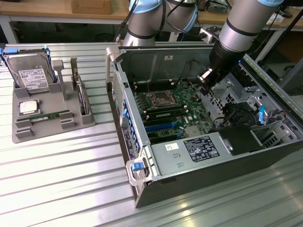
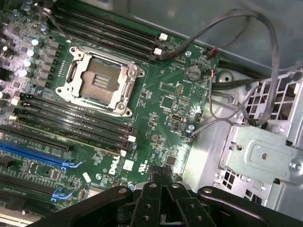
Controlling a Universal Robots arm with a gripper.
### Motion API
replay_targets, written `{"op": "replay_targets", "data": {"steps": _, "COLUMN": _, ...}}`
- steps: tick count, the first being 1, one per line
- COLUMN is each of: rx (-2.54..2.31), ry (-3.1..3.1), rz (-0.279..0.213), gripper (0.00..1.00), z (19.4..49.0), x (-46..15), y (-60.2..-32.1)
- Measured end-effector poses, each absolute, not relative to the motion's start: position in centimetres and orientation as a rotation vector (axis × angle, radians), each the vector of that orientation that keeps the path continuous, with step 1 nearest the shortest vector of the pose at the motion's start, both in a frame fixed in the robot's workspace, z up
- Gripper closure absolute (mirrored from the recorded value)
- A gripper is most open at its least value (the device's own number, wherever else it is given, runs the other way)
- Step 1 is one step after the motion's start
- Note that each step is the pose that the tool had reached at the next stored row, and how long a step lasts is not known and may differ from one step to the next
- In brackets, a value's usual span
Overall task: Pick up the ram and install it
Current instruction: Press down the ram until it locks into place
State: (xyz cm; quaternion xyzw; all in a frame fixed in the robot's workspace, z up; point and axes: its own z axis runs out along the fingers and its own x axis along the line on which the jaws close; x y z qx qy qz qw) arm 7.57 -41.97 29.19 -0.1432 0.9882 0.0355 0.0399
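The ram (image 1: 49, 115) is a thin green stick lying flat in the grey holder tray (image 1: 75, 124) at the exterior view's left. My gripper (image 1: 205, 78) hangs inside the open computer case (image 1: 142, 189), above the green motherboard (image 1: 182, 101) and far from the ram. In the wrist view the gripper (image 2: 163, 178) has its black fingers (image 2: 150, 201) pressed together, with nothing between them. Below it lie the empty CPU socket (image 2: 99, 82) and long black memory slots (image 2: 75, 118) on both sides of it.
A silver hard drive (image 1: 32, 75) stands at the back of the tray and a square silver CPU chip (image 1: 28, 106) sits beside the ram. Loose cables (image 2: 246, 28) and a metal bracket (image 2: 265, 153) lie beside the motherboard. A power supply (image 1: 199, 147) fills the case's front.
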Motion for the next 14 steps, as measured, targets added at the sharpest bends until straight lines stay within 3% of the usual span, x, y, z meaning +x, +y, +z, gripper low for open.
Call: {"op": "replay_targets", "data": {"steps": 14, "rx": 0.094, "ry": 3.048, "rz": 0.086, "gripper": 0.9, "z": 29.14, "x": 7.57, "y": -41.97}}
